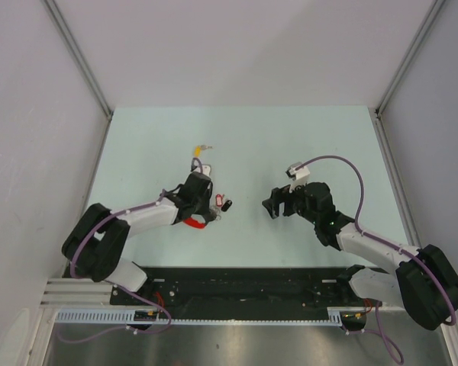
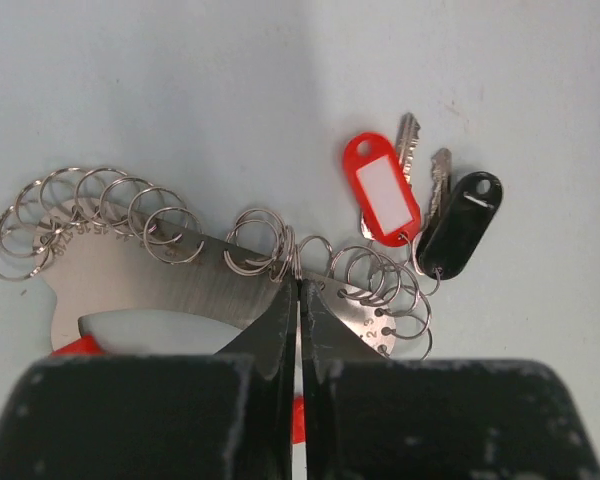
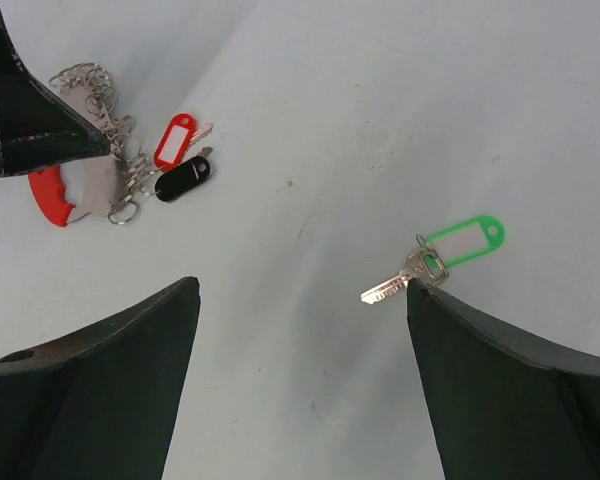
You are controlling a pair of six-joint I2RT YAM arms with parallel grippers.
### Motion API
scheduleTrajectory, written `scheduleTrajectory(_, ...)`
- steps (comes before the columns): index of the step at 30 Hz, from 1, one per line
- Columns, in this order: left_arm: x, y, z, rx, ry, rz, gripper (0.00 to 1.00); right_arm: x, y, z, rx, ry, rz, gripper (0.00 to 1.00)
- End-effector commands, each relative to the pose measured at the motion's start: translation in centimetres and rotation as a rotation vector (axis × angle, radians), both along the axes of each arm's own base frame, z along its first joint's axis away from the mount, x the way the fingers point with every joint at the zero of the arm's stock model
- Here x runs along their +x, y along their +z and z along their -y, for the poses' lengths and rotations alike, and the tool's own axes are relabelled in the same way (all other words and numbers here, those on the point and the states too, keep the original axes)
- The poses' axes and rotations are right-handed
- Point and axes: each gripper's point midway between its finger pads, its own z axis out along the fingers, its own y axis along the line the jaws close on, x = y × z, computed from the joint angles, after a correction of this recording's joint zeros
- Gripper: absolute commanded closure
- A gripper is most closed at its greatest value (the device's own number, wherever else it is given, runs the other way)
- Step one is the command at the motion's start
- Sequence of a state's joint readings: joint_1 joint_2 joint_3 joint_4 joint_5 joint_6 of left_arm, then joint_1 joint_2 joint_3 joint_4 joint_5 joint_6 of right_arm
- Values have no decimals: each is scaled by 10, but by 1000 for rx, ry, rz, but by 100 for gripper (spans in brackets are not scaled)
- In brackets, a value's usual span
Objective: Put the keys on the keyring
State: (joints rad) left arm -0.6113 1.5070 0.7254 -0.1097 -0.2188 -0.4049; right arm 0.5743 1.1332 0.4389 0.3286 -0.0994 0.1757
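The keyring (image 2: 180, 280) is a curved metal plate strung with several small split rings, with a red part (image 1: 189, 223) in front of it. My left gripper (image 2: 300, 292) is shut on one of the keyring's split rings. A red tag (image 2: 382, 190) and a black tag (image 2: 462, 225), each with a silver key, hang from its right end. The green key (image 3: 450, 250) lies flat on the table, its head just beside my right fingertip (image 3: 425, 300). My right gripper (image 3: 302, 285) is open and holds nothing. The yellow key (image 1: 198, 154) lies farther back, beyond the left gripper (image 1: 210, 212).
The pale green table (image 1: 137, 152) is walled in by white panels on the left, back and right. The right gripper (image 1: 271, 204) hovers a short way right of the keyring. The arm bases and a black rail (image 1: 244, 293) run along the near edge.
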Motion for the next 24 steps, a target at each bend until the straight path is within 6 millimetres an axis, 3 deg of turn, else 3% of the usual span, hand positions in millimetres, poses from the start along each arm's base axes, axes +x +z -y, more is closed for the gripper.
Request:
scheduleTrajectory(1, -4, 19, 10, -80, -74, 81, 100, -1, 14, -13, 19, 57, 72, 12)
scheduleTrajectory(4, -6, 26, 11, -102, -91, 105, 99, -3, 17, -17, 23, 83, 81, 12)
scheduleTrajectory(8, 4, 61, 25, -177, -142, 217, 100, -9, 22, -23, 33, 125, 98, 12)
scheduleTrajectory(18, 2, 62, 65, -213, -334, 234, 100, -19, 34, -33, 58, 195, 132, 12)
scheduleTrajectory(21, -3, 68, 68, -222, -386, 274, 100, -24, 42, -38, 74, 237, 153, 12)
scheduleTrajectory(24, -10, 87, 78, -259, -495, 357, 100, -29, 50, -45, 86, 281, 171, 13)
